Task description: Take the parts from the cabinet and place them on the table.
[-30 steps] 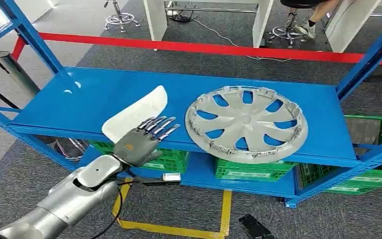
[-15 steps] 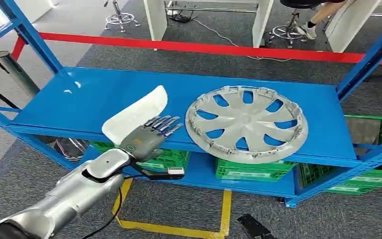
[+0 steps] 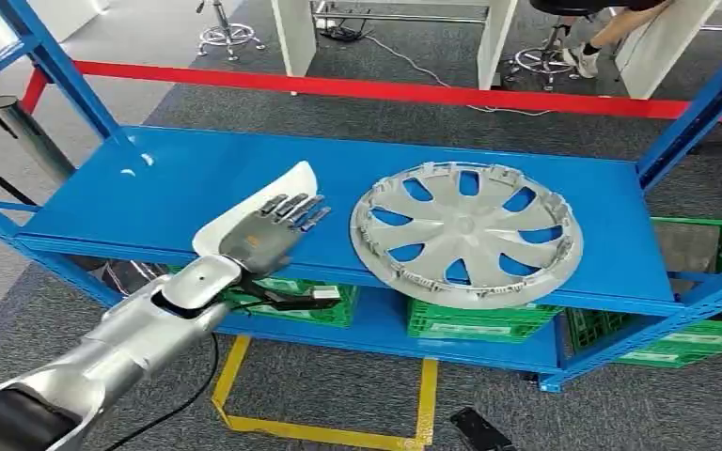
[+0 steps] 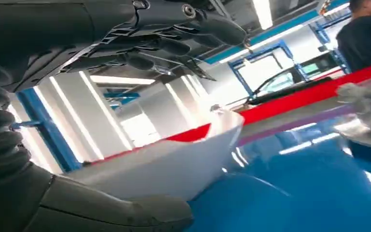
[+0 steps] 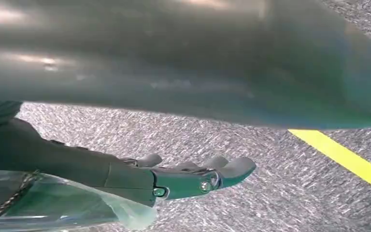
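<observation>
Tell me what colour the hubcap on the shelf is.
Silver-grey hubcap, clearest in the head view.

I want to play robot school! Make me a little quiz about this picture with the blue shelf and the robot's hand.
1. True or false: the left hand is already lifting the white part off the blue shelf.
2. Which part lies further to the robot's right on the shelf: A) the white part, B) the silver wheel cover?
3. Fill in: under the shelf stand ____ crates.

Key
1. False. The hand's fingers are spread above the white part, which lies on the shelf.
2. B.
3. Green.
</observation>
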You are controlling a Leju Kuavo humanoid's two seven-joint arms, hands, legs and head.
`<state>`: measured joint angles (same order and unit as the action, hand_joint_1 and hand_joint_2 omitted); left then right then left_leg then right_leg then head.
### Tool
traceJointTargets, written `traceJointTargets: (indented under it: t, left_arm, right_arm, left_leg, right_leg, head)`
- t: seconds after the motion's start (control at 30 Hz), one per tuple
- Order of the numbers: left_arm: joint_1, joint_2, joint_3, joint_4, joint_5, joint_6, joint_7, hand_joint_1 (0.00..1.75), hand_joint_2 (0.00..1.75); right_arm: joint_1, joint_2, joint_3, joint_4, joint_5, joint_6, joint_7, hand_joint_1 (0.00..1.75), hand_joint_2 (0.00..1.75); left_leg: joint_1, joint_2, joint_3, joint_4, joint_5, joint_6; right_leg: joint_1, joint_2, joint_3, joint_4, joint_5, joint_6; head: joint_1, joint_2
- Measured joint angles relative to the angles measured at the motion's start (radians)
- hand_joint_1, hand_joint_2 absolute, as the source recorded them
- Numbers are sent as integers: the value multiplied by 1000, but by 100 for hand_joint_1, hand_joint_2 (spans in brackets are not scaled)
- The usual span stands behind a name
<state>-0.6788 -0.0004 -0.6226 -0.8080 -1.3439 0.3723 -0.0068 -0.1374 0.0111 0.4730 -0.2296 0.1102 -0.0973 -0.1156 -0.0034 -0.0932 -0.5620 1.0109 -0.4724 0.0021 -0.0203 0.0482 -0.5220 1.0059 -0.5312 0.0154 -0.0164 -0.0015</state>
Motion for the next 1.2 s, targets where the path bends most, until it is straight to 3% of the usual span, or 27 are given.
traceJointTargets:
  t: [0.43,0.7,0.9,1.2]
  left_arm:
    - [-8,41,52,1,23,-50,18,0,175]
    - [-6,48,56,1,45,-141,18,0,175]
    - [-7,50,58,1,124,-265,-3,0,175]
    - [-9,51,61,2,195,-318,-4,0,175]
  right_arm:
    - [12,-2,-22,0,1,0,-8,0,0]
    - [15,-2,-33,0,4,4,-11,0,0]
    - [17,-2,-47,-2,6,12,-12,0,0]
    - [17,-2,-56,-3,13,16,-11,0,0]
  left_leg:
    - [0,0,0,0,0,0]
    - [0,0,0,0,0,0]
    - [0,0,0,0,0,0]
    - [0,0,0,0,0,0]
  right_leg:
    - [0,0,0,0,0,0]
    - [0,0,0,0,0,0]
    - [0,0,0,0,0,0]
    - [0,0,0,0,0,0]
  head:
    - [0,0]
    - [0,0]
    - [0,0]
    - [0,0]
